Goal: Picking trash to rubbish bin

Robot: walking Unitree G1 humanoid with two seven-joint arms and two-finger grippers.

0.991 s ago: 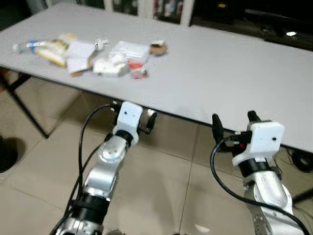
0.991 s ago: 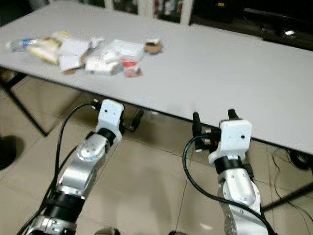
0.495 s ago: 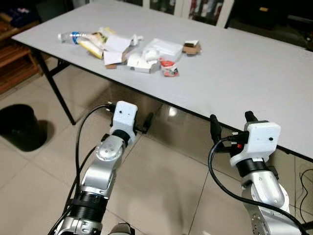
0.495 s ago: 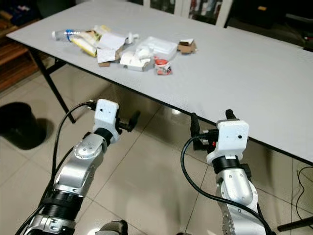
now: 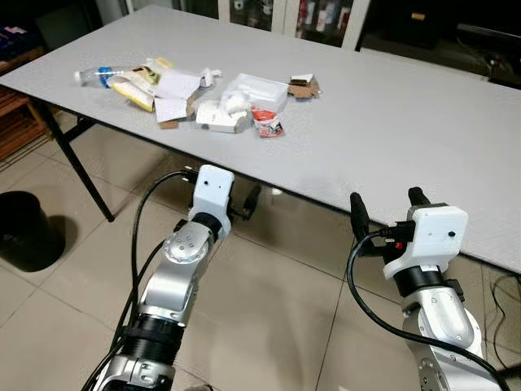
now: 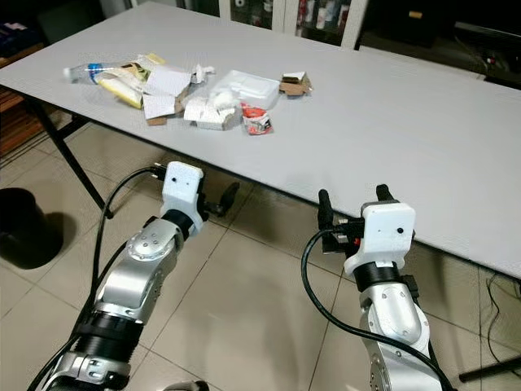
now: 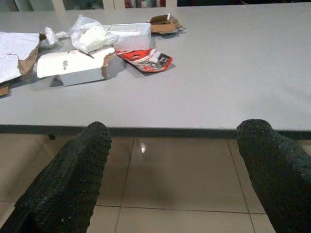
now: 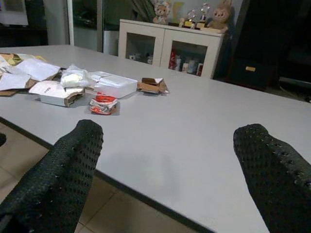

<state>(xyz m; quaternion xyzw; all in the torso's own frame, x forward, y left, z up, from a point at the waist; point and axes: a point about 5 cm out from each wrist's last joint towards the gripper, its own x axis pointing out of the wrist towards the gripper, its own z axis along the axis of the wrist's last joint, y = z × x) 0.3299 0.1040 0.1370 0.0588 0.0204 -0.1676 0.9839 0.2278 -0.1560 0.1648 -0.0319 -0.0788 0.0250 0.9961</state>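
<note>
A heap of trash lies on the far left part of the grey table (image 5: 407, 130): a plastic bottle (image 5: 91, 75), a yellow wrapper (image 5: 133, 88), torn white card (image 5: 176, 85), a white box (image 7: 73, 68), a white foam tray (image 5: 260, 88), a red wrapper (image 5: 266, 123) and a small brown carton (image 5: 303, 83). My left gripper (image 7: 175, 179) is open and empty, held a little above the table's near edge, short of the heap. The right gripper (image 8: 170, 174) is open too, well above the edge further right.
A black rubbish bin (image 5: 26, 230) stands on the tiled floor to the left, beside the black table leg (image 5: 77, 167). A white cabinet (image 8: 167, 48) with soft toys on top stands behind the table. Cables (image 5: 506, 285) lie on the floor at the right.
The camera has shifted, so the table, trash and bin have slid across the view; the bin is now at the left edge. Both arms keep the same pose, fingers still open.
</note>
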